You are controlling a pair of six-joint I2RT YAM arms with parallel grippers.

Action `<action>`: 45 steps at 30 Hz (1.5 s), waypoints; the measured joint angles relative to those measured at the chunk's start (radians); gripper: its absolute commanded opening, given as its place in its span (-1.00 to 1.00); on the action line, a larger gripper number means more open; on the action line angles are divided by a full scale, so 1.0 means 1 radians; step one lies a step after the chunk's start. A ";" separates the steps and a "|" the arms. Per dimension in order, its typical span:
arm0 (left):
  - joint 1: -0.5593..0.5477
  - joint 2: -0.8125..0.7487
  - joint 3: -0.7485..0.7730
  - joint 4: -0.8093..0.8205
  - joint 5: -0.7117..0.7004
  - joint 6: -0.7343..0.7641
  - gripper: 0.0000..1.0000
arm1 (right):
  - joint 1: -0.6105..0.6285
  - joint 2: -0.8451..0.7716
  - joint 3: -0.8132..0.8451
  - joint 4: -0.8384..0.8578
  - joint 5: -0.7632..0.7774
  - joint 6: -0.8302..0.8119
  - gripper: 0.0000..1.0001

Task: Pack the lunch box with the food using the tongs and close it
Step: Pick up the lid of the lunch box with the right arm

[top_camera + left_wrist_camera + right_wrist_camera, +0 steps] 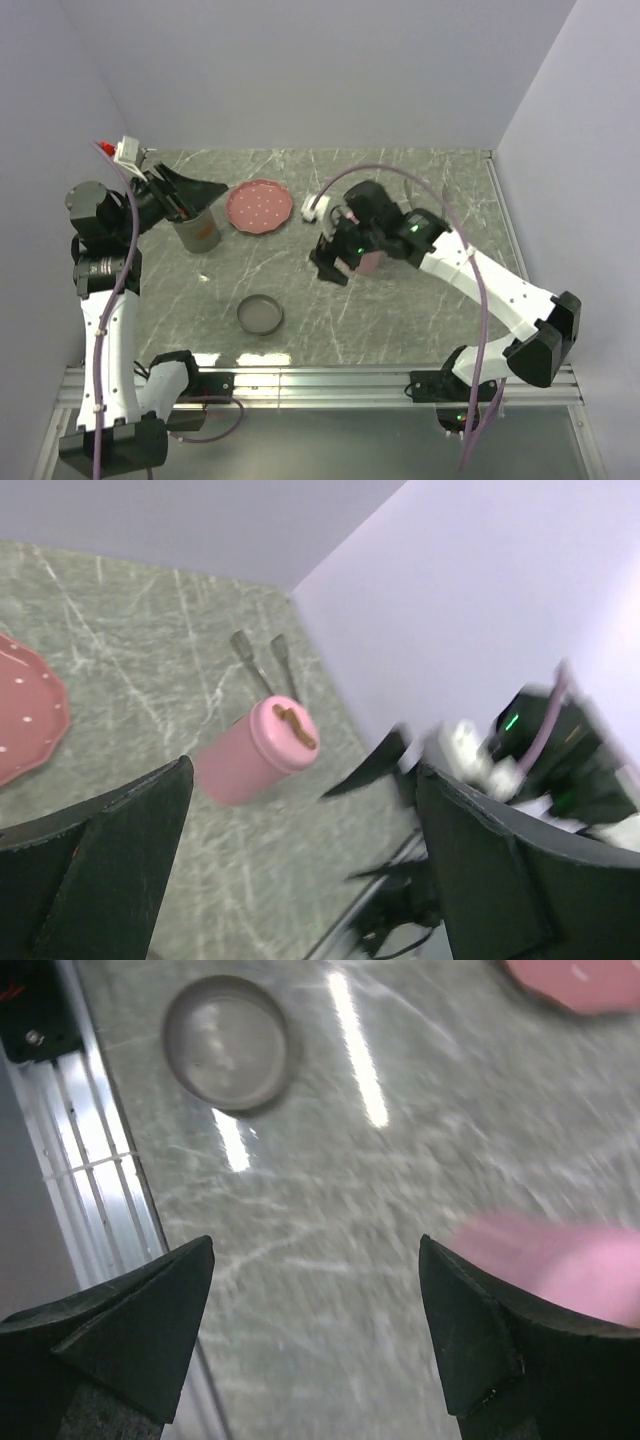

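The lunch box [250, 755] is a pink round tub standing on the marble table, with a brown-orange strip of food [296, 727] at its open top. The tongs [266, 666] lie flat on the table just beyond it. In the top view the lunch box [369, 263] is mostly hidden under the right arm. My right gripper [330, 267] [315, 1245] hangs open just left of the box, which shows as a pink blur [560, 1260] by its right finger. My left gripper [190, 200] [302, 770] is open and empty, far to the left.
A grey cup [198, 230] stands right under the left gripper. The pink dotted plate [259, 207] sits beside it. A round grey lid [260, 314] [225, 1042] lies near the front rail [320, 375]. Walls close the table on three sides.
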 measured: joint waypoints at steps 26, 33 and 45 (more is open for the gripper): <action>0.072 0.076 -0.027 0.082 0.232 -0.153 0.99 | 0.374 0.369 -0.231 0.424 -0.028 -0.761 0.48; 0.072 0.084 -0.027 0.058 0.235 -0.130 0.99 | 0.374 0.412 -0.232 0.457 0.009 -0.845 0.20; 0.082 0.089 -0.037 0.028 0.251 -0.102 0.99 | 0.388 0.515 -0.228 0.463 0.059 -0.931 -0.14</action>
